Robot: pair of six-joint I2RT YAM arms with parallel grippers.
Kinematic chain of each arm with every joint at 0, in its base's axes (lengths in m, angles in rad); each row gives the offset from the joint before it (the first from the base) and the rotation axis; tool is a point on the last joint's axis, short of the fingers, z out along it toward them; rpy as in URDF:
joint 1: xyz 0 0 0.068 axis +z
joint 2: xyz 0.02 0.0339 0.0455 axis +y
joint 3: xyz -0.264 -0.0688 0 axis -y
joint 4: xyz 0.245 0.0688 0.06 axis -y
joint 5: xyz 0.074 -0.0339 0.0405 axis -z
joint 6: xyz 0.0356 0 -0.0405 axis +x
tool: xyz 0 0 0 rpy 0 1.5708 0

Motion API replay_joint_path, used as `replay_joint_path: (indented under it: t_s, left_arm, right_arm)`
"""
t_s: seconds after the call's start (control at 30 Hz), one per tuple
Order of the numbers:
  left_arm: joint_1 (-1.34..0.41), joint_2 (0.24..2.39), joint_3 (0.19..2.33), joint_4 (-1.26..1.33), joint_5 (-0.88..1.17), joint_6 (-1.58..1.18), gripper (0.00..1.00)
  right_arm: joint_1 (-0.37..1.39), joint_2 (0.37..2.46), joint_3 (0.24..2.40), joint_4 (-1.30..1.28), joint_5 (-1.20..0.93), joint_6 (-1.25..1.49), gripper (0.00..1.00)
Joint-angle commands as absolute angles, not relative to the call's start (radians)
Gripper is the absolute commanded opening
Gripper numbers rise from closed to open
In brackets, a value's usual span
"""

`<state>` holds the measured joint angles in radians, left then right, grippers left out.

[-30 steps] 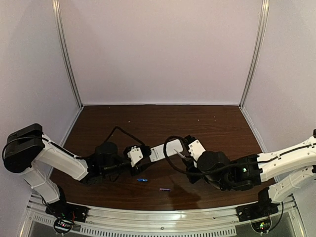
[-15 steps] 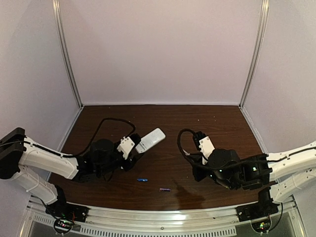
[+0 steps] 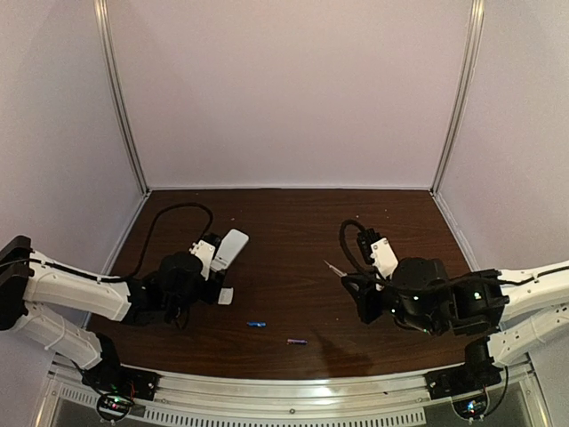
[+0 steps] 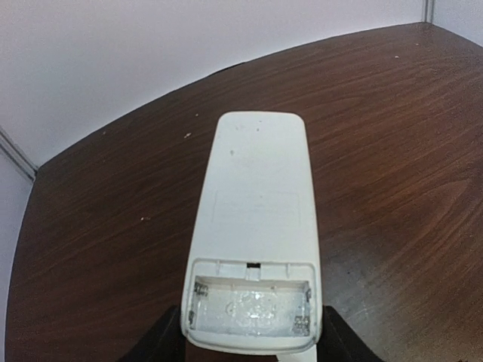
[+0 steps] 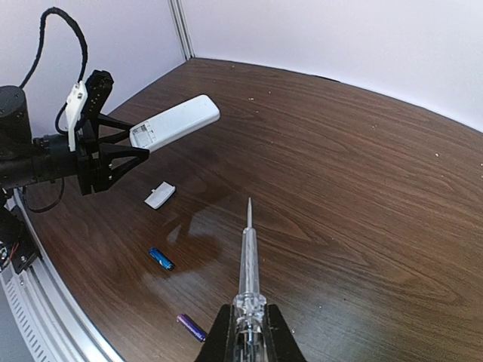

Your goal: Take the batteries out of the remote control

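Quick layout rundown for you: your left gripper (image 5: 134, 145) has the remote control (image 3: 233, 245) by its near end, raised over the left half of the table (image 3: 293, 222), with the far end angled away and to the right. The small cover piece (image 3: 226, 295) lies flat on the table just beside that gripper, on its near right. Both batteries sit on the table between the two grippers, close to the near edge. The left battery (image 3: 257, 324) lies apart from the right battery (image 3: 297, 342), which is a touch nearer the edge. Over the right half, your right gripper (image 5: 247, 332) holds the thin tool (image 5: 247, 256), tip aimed toward the table's middle.
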<state>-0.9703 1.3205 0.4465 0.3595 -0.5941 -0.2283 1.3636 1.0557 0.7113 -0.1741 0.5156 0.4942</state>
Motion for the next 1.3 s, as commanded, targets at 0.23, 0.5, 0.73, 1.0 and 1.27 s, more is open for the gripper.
replay_joint_path:
  t_s: [0.23,0.5,0.73,1.0,1.27]
  left_arm:
    - [-0.853,1.285,0.353,0.209,-0.654,-0.56,0.0]
    - [-0.818,1.318,0.333,0.187,-0.634,-0.66,0.0]
    - [-0.816,1.36,0.334,0.176,-0.624,-0.723,0.0]
    - [-0.816,1.378,0.318,0.177,-0.611,-0.759,0.0]
    - [-0.816,1.352,0.288,0.185,-0.602,-0.777,0.0]
  right_arm:
    - [1.364,0.965,0.729,-0.229,0.444,0.544,0.0]
    - [1.365,0.916,0.712,-0.24,0.42,0.561,0.0]
    - [1.365,0.885,0.697,-0.248,0.412,0.574,0.0]
    - [1.365,0.869,0.685,-0.253,0.402,0.585,0.0]
    - [1.364,0.864,0.675,-0.253,0.391,0.601,0.0]
